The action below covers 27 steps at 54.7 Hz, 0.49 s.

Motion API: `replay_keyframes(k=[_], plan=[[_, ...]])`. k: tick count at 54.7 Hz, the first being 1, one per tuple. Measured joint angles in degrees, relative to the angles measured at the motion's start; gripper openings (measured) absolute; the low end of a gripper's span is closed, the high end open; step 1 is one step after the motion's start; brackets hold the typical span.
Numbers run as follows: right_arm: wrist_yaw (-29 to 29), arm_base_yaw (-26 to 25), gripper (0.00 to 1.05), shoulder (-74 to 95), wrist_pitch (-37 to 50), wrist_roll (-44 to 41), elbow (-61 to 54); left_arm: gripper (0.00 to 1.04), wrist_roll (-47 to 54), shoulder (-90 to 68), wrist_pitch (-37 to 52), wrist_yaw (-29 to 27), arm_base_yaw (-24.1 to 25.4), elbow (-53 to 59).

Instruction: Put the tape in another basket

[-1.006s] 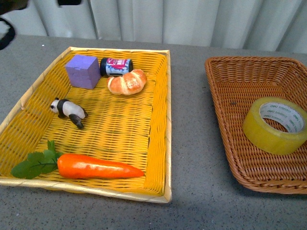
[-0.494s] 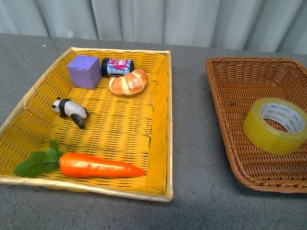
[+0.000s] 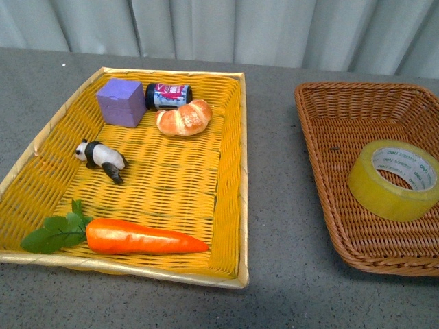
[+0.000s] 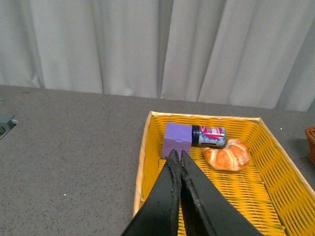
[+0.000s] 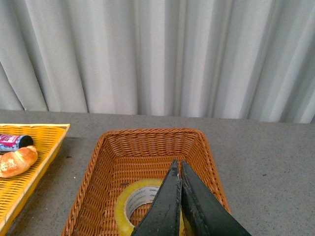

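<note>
Left arm gone from front view since 1 s ago. Tape (image 3: 394, 179) sits in brown basket (image 3: 322, 123); looks done. Left gripper (image 4: 177, 158) and right gripper (image 5: 177, 168) clenched, holding nothing.

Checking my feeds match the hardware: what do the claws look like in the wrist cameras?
Both look alike: the left claw and right claw each show two long, tapering black fingers with a rough, matte surface. No cables or markings are visible. Neither arm appears in the front view.
</note>
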State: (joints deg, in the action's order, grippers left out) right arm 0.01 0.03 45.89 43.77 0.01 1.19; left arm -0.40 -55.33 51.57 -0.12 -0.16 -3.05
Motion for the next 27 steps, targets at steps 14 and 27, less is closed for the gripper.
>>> replay_keyframes(k=[14, 27], plan=[[-0.02, 0.00, 0.01, -10.23, -8.96, 0.00, -0.85, 0.04, -0.02, 11.06, -9.11, 0.09, 0.02, 1.84], [-0.07, 0.02, 0.01, -18.62, -16.70, 0.00, -0.92, 0.04, 0.00, 20.79, -17.66, 0.11, 0.02, 1.90]])
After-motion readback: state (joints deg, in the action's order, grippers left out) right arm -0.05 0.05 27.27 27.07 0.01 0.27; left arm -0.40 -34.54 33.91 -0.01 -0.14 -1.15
